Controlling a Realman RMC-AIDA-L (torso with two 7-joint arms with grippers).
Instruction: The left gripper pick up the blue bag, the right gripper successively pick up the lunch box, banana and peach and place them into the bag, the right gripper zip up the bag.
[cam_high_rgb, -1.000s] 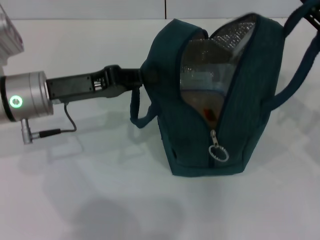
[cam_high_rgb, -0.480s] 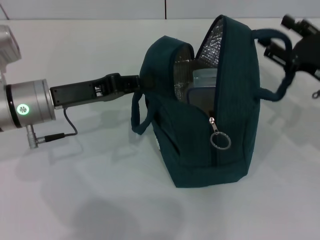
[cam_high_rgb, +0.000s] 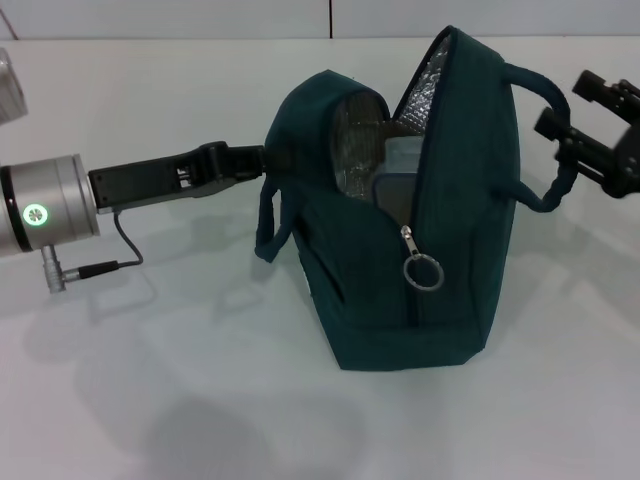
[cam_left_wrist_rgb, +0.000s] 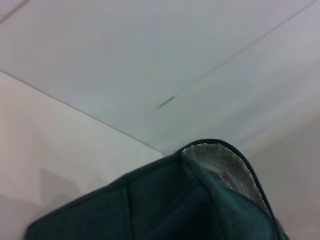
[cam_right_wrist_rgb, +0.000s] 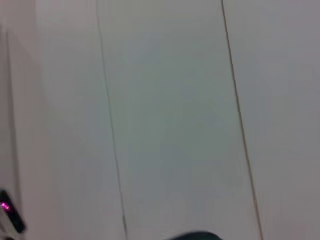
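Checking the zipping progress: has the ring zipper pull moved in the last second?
Yes. The ring zipper pull sits higher up the blue bag, farther above the bag's bottom edge.

A white table (cam_high_rgb: 200, 400) carries the scene. Only 1 thing stands directly on it: the blue bag (cam_high_rgb: 370, 300), upright on its flat base near the middle, its zipper partly undone and its top gaping.
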